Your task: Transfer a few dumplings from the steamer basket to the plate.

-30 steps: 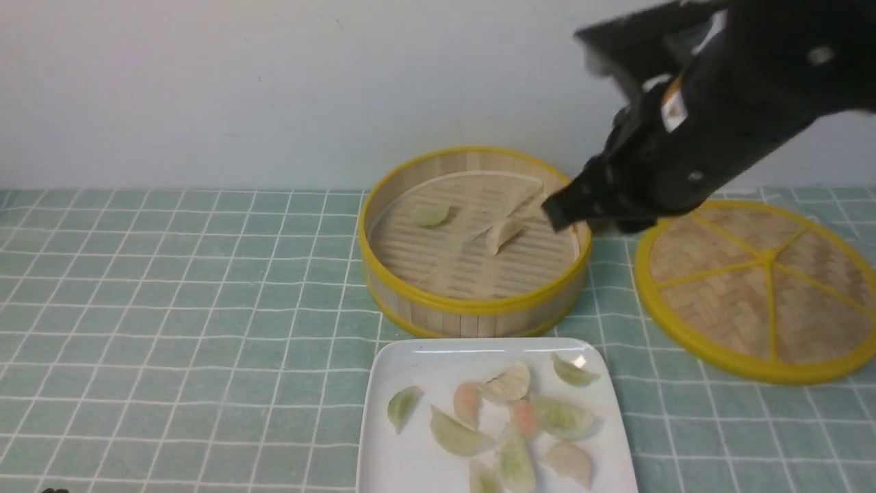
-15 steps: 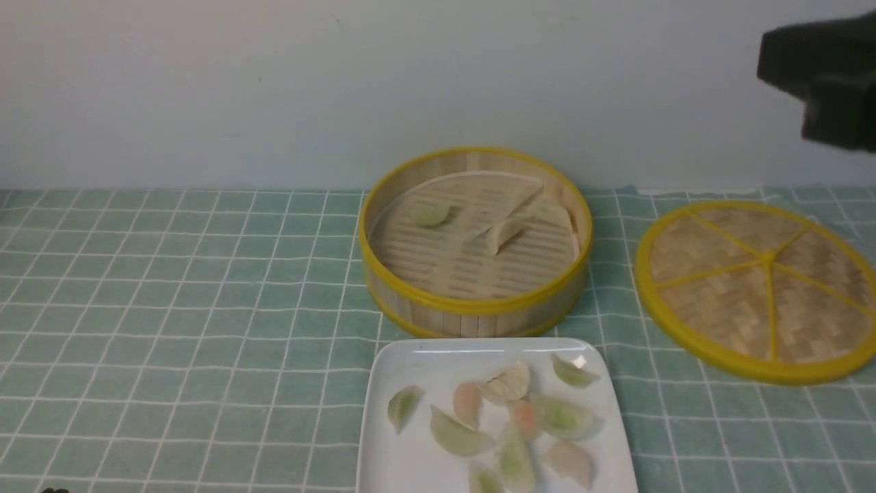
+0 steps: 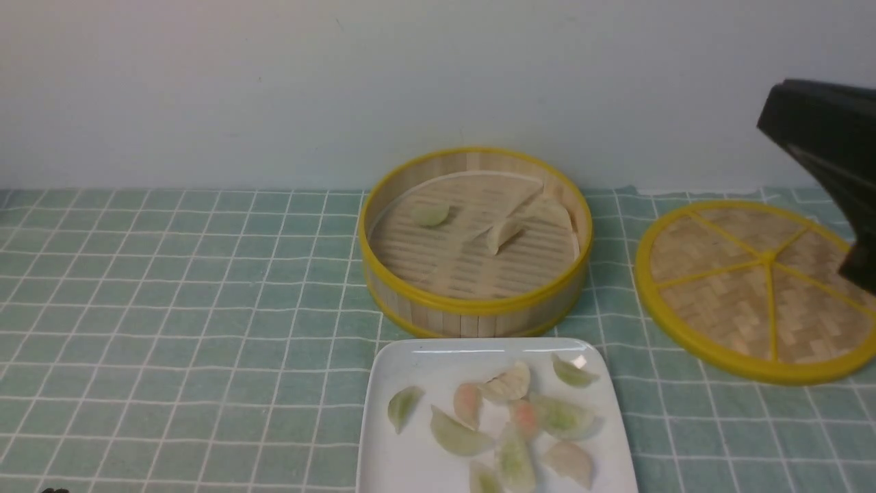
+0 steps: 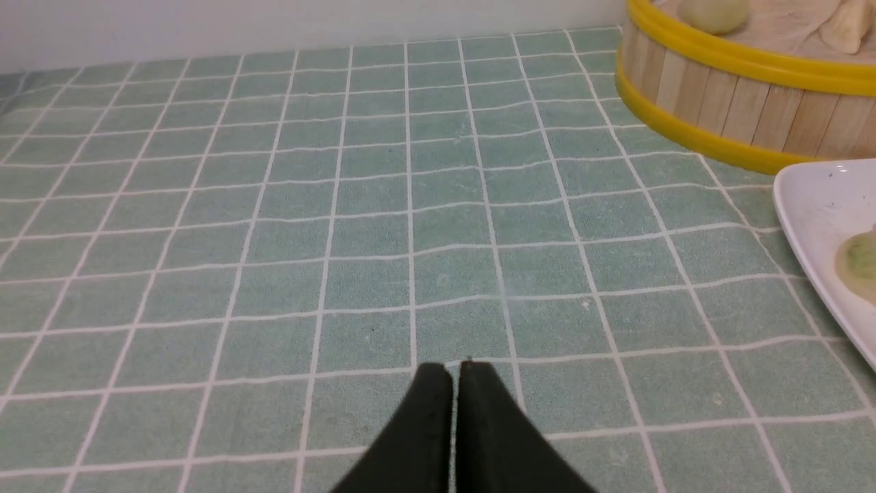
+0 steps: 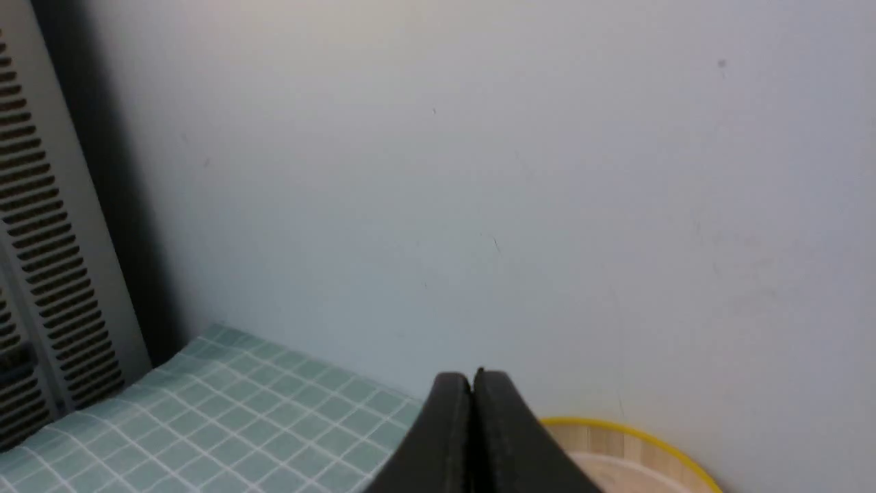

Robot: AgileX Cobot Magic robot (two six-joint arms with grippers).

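Note:
The steamer basket (image 3: pixel 472 316) stands mid-table with a greenish dumpling (image 3: pixel 430 215) and a cream dumpling (image 3: pixel 503 234) on its slatted floor. The white plate (image 3: pixel 410 370) lies just in front of it and holds several dumplings (image 3: pixel 510 383). My right arm (image 3: pixel 825 154) hangs at the far right, above the lid. In the right wrist view the right gripper (image 5: pixel 472 376) is shut and empty, raised and facing the wall, with the basket rim (image 5: pixel 619 428) below it. My left gripper (image 4: pixel 455 370) is shut and empty, low over the cloth, left of the basket (image 4: pixel 725 96) and plate (image 4: pixel 811 212).
The flat woven lid (image 3: pixel 756 287) with yellow spokes lies right of the basket. A green checked cloth (image 3: pixel 171 308) covers the table. A pale wall stands close behind the basket. A slotted grey panel (image 5: pixel 41 260) shows in the right wrist view.
My right arm has pulled back from the basket's right rim, swinging up and out to the far right edge of the view. The dumplings have not moved.

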